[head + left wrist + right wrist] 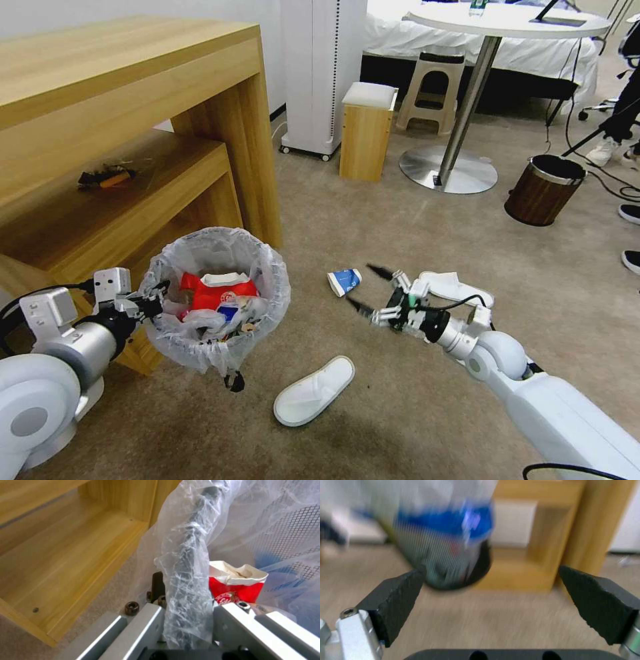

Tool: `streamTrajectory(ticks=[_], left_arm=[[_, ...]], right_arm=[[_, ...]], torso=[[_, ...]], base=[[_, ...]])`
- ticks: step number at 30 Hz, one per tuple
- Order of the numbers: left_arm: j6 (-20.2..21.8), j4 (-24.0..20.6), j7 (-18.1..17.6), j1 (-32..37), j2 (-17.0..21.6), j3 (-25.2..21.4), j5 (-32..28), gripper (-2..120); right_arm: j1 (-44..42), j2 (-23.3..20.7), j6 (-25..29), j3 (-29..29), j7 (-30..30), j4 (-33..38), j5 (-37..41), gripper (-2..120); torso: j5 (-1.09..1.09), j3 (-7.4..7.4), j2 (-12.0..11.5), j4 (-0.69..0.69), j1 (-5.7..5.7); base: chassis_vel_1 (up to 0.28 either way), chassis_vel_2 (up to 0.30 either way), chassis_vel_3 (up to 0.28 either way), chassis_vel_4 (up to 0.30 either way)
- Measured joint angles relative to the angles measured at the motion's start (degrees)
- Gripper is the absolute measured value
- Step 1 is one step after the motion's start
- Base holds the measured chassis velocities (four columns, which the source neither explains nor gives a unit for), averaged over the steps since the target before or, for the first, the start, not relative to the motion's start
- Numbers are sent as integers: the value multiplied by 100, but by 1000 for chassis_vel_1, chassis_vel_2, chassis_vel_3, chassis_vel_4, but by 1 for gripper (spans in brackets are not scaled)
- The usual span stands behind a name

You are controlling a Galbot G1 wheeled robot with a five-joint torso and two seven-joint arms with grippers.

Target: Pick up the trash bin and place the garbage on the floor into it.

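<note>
Two grippers work: the left gripper [155,303] is clamped on the small bag-lined black bin's [217,300] rim, while the right gripper [367,290], spread wide, nears a light, crushable blue paper cup [344,281] on the beige carpet [413,413], best pinched across its sides.

White, rounded arms are carrying silver wrists, black cables, and a right gripper [365,289] showing black wedge-shaped fingertips [398,597].

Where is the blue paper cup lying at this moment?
In the head view the blue paper cup lies on its side on the floor, right of the held trash bin and just ahead of the open right gripper.
</note>
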Motion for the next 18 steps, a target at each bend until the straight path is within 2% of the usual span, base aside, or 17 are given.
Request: streamTrajectory(ticks=[2,6,10,13,18], left_arm=[[4,-31,-9,5,-48,33,16,0],[6,-50,-13,5,-95,51,28,0],[7,-86,-17,33,-133,54,35,0],[8,-100,-20,39,-134,45,34,0],[16,-111,-52,27,-157,68,31,0]], right_arm=[[113,19,-142,-150,-350,-182,-334,100],[227,86,-194,-299,-647,-376,-591,100],[422,241,-241,-437,-1293,-762,-972,100],[527,326,-261,-498,-1534,-933,-1145,100],[707,498,-263,-653,-1592,-1242,-1293,100]], torso=[[0,0,0,0,0],[0,0,0,-1,0],[0,0,0,0,0],[0,0,0,-1,0],[0,1,0,0,0]], base=[[0,0,0,0],[0,0,0,0],[0,0,0,0],[0,0,0,0],[0,0,0,0]])
